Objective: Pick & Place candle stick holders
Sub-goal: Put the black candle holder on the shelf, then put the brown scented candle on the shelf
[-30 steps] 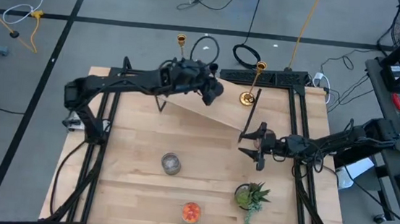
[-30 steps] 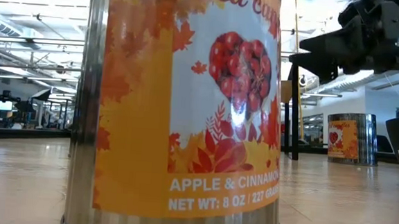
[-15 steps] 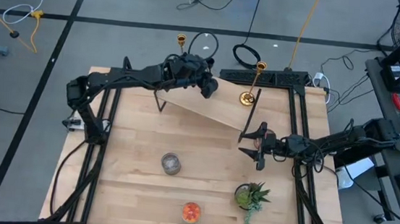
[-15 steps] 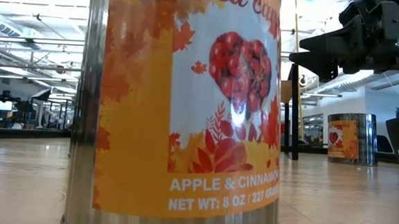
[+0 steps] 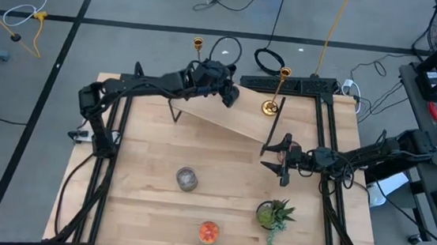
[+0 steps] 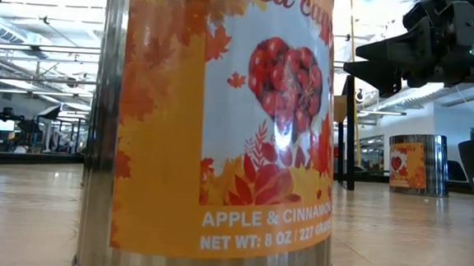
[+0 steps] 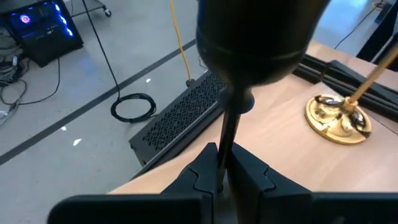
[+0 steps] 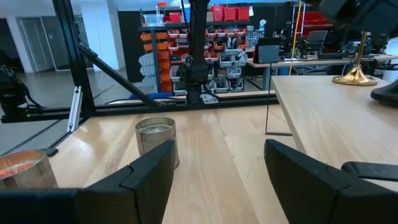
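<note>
Since a second ago the left gripper (image 5: 226, 93) has slid a little toward the top of the overhead frame, while the right gripper (image 5: 277, 156) has not budged at centre right, fingers spread and empty. The left one is clenched on the thin stem of the black holder (image 7: 229, 127), carried at upper centre, close to the table (image 5: 140, 203) edge, with bare floor just past it in the wrist view. Set down there, the top-heavy piece could tip off. One gold candlestick (image 5: 272, 103) stands near on the right and a second gold candlestick (image 5: 198, 43) pokes up just beside the arm; a careless swing could knock either over. The grey cup (image 5: 187, 178) and orange-red cup (image 5: 209, 232) sit well clear, lower centre.
</note>
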Tool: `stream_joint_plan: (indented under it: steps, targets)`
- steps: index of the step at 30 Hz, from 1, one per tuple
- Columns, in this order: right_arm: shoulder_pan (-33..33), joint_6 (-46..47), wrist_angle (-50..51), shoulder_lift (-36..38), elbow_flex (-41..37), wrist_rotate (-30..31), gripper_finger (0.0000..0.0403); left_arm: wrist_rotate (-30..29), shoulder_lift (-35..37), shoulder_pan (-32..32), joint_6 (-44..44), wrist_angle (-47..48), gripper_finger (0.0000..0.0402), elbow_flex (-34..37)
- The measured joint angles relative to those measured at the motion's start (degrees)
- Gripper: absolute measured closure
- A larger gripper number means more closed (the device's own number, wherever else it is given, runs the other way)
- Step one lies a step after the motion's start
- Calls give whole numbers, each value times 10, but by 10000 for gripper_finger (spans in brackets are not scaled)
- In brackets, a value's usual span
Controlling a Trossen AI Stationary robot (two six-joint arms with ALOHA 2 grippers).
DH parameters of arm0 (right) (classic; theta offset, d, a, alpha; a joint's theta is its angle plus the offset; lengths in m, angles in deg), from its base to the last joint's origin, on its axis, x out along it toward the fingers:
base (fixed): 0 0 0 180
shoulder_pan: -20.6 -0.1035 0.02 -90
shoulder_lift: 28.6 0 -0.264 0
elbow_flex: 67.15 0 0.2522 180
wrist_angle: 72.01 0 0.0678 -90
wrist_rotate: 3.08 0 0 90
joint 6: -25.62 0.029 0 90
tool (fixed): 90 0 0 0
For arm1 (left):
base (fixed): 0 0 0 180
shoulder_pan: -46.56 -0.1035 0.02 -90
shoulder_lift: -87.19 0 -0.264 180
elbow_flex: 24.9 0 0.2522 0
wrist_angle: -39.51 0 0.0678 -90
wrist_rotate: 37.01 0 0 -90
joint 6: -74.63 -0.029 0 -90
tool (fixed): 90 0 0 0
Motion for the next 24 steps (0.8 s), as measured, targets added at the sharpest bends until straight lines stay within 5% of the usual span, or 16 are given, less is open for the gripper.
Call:
stream_joint_plan:
  steps: [11,24]
  targets:
    - [0,0,0,0,0,0,161,0,0,-2,-22,2,375,0]
    - [0,0,0,0,0,0,161,0,0,1,-23,2,296,0]
